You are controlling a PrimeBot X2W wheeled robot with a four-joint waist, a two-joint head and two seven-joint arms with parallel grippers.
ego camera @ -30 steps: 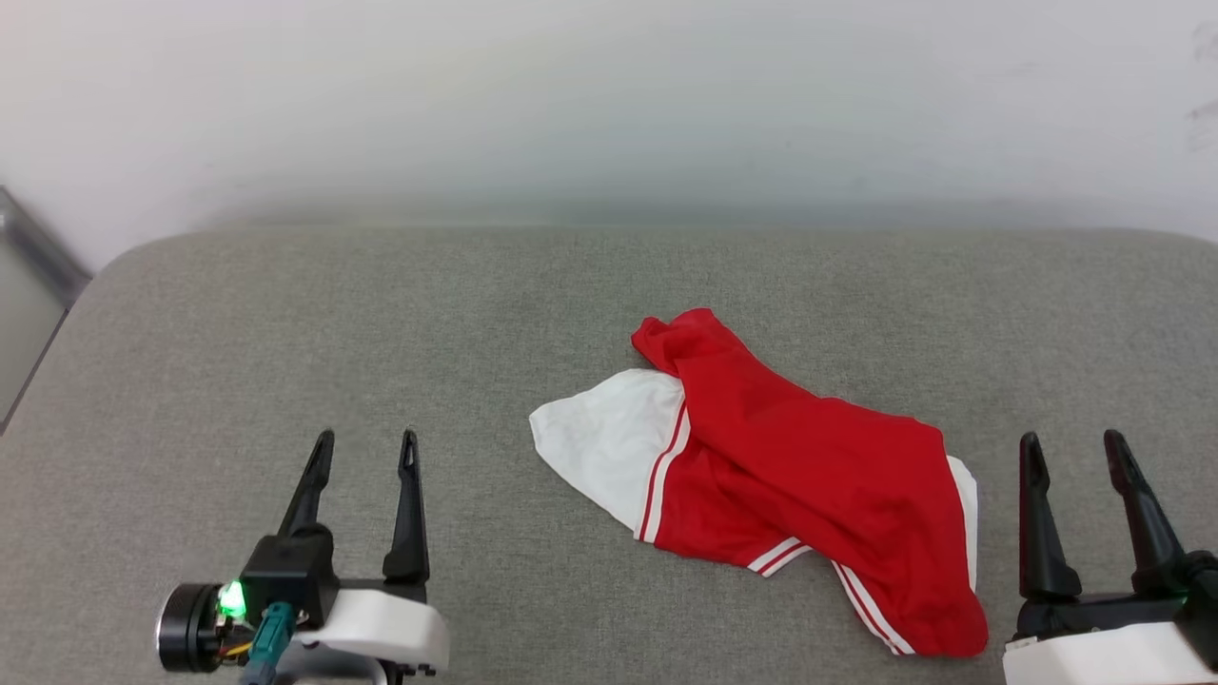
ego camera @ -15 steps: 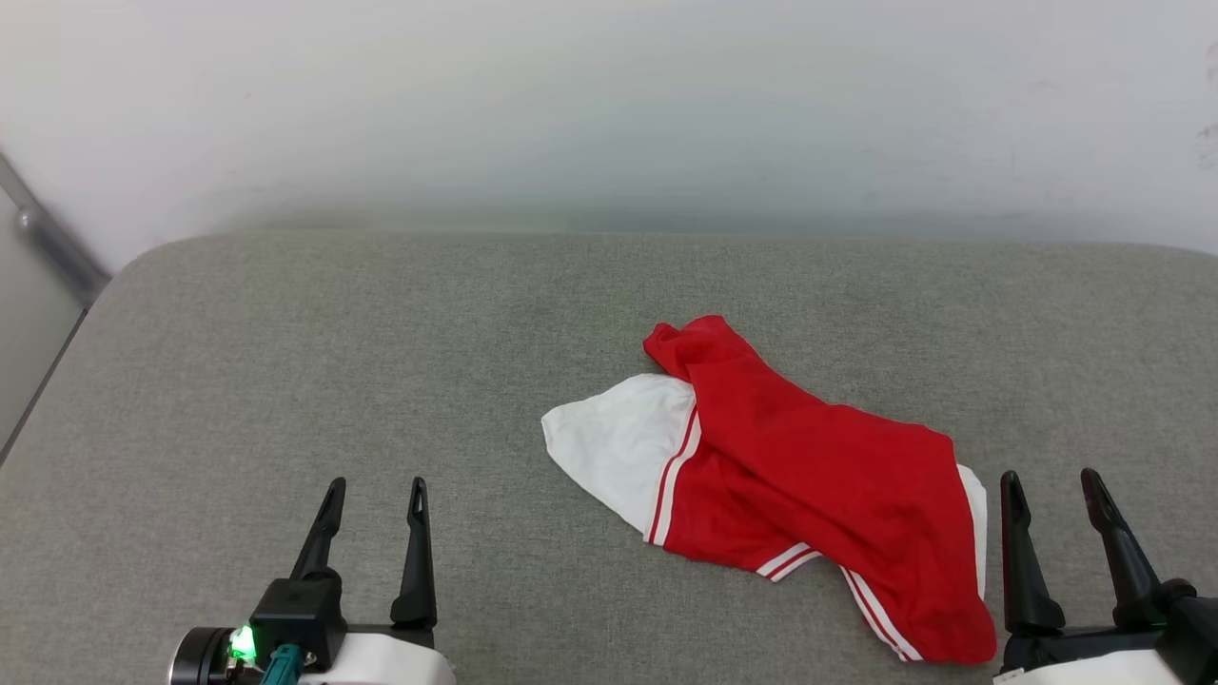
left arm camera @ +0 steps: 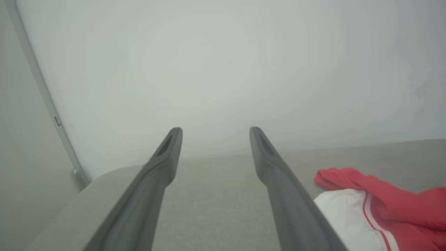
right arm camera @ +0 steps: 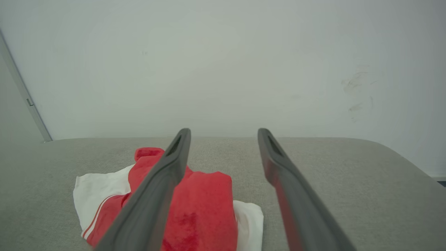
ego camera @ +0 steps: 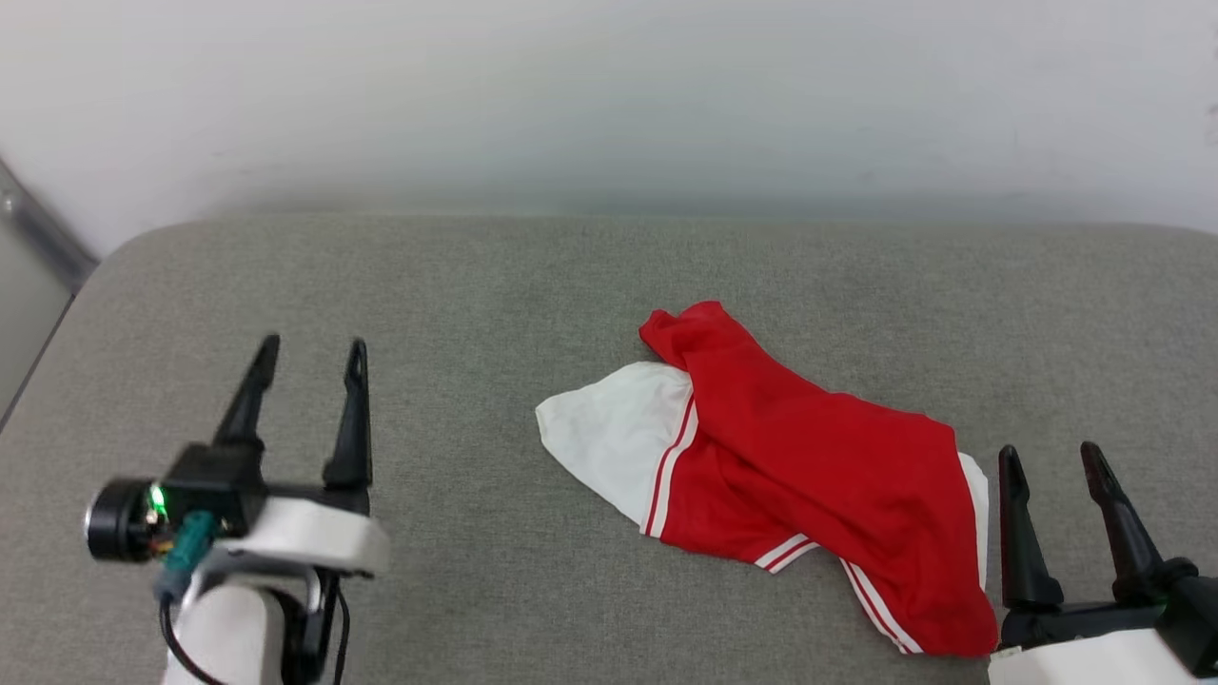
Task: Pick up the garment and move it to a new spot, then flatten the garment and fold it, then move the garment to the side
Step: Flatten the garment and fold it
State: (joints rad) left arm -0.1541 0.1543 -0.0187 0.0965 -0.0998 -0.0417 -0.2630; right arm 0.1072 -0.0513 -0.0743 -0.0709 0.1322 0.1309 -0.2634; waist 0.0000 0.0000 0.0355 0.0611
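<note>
On surface [ego camera: 476,285], garment [ego camera: 809,457] lies crumpled, not yet picked up; left gripper [ego camera: 313,342] and right gripper [ego camera: 1049,450] both open, empty.

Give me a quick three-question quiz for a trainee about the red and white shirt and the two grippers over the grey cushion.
1. True or false: the garment lies bunched on the grey cushion, held by neither gripper.
2. Which is nearer the garment? A: left gripper. B: right gripper.
3. Fill in: on both grippers, the jaws stand ____.
Key: 1 true; 2 B; 3 open.
</note>
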